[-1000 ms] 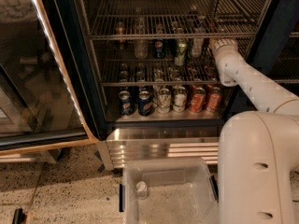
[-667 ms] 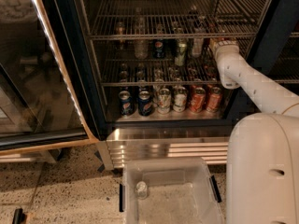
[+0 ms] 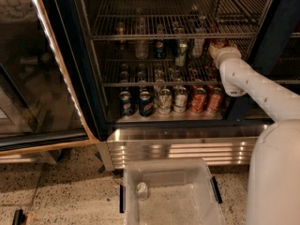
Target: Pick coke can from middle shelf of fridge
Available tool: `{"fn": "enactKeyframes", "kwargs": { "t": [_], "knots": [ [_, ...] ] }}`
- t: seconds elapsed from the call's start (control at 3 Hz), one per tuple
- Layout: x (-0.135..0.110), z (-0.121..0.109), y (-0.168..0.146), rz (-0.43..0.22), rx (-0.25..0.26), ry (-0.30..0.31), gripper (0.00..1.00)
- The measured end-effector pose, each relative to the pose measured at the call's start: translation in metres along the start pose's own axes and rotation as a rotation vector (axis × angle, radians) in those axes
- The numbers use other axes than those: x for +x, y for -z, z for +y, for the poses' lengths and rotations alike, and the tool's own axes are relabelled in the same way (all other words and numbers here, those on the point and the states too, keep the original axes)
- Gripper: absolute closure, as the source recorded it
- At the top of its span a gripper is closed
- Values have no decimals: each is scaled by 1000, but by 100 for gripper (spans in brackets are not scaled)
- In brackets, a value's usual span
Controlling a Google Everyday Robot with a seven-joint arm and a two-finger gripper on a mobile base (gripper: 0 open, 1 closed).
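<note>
Hanging inside fridge [image 3: 70,60], pincer [image 3: 220,50] beside coke can [image 3: 218,42], middle shelf [image 3: 140,84] right end.

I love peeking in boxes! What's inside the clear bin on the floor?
One small clear cup in the bin; its near end is out of view. The gripper is up at the middle shelf.

Hardly any writing can be read. The clearest mark is the round red, white and blue Pepsi emblem on a dark blue can [image 3: 159,49] standing on the middle shelf [image 3: 140,84] of the fridge [image 3: 77,60]. The blue cans [image 3: 145,103] and orange-red cans [image 3: 198,100] on the lowest level carry pale markings too small to read. The gripper [image 3: 217,46], inside at the right end of the middle shelf, shows no legible label.
</note>
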State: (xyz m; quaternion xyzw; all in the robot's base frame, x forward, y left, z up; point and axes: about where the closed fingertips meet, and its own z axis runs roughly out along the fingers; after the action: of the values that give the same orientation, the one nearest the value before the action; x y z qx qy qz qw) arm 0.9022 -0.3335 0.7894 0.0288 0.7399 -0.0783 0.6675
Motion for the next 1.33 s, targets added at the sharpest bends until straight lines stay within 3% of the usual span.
{"fn": "enactKeyframes", "kwargs": {
  "t": [0.33, 0.67, 1.33],
  "knots": [
    [16, 4, 28, 38, -35, 16, 100],
    [16, 4, 28, 38, -35, 16, 100],
    [17, 3, 62, 55, -90, -13, 100]
  ]
}}
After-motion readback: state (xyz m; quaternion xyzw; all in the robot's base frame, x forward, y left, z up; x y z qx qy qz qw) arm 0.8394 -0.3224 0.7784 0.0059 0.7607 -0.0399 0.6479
